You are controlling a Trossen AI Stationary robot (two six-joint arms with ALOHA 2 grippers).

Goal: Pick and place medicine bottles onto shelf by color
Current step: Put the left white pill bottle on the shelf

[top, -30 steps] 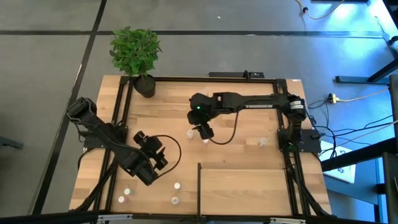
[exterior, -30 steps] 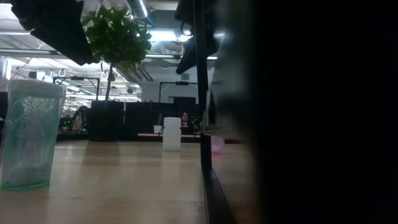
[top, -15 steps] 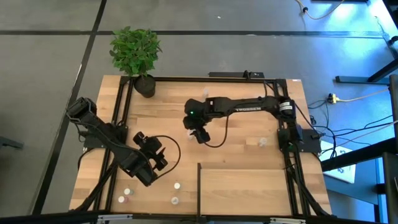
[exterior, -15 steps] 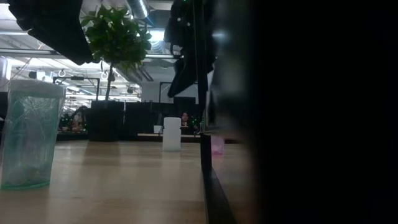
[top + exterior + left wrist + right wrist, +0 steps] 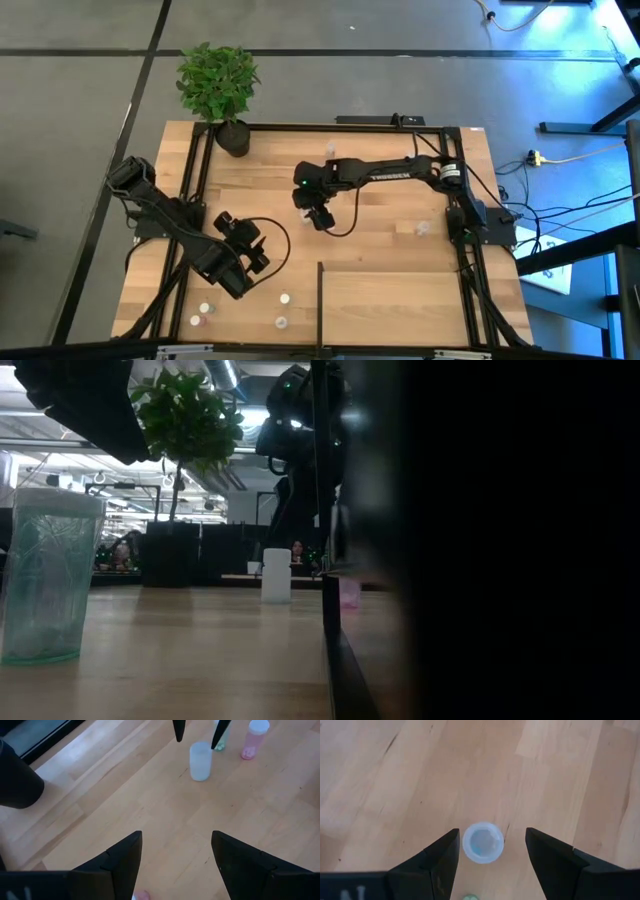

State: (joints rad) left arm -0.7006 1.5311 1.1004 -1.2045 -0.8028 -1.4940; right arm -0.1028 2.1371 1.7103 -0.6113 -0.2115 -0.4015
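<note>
- We note a pale, open-topped bottle [image 5: 482,842] standing upright on the planked table [image 5: 395,780], directly below the right gripper [image 5: 490,855] and between its two fingers in the right wrist view.
- The right gripper's jaws stand well apart with nothing in them; the bottle sits nearer one finger [image 5: 440,862] than the other, so we judge a small sideways correction is wanted before descending.
- From above, the right gripper [image 5: 318,217] hangs over the middle of the table, well apart from the shelf [image 5: 395,305] at the near right.
- Our advice for this step: come straight down, keep the fingers clear of the rim, and close only once the pads flank the bottle's wall, since a light bottle like this may tip if nudged.
- A greenish bit [image 5: 469,897] shows just beside the bottle; we cannot tell what it is, so we would avoid sweeping it.
- The left gripper [image 5: 175,855] waits over the near left of the table, jaws wide, holding nothing.
- Ahead of it stand a clear bottle [image 5: 200,761] and a pink bottle [image 5: 252,742], near each other, not touching.
- More bottles [image 5: 283,298] lie near the table's front edge; the potted plant [image 5: 220,85] sits at the far corner, clear of the work.
</note>
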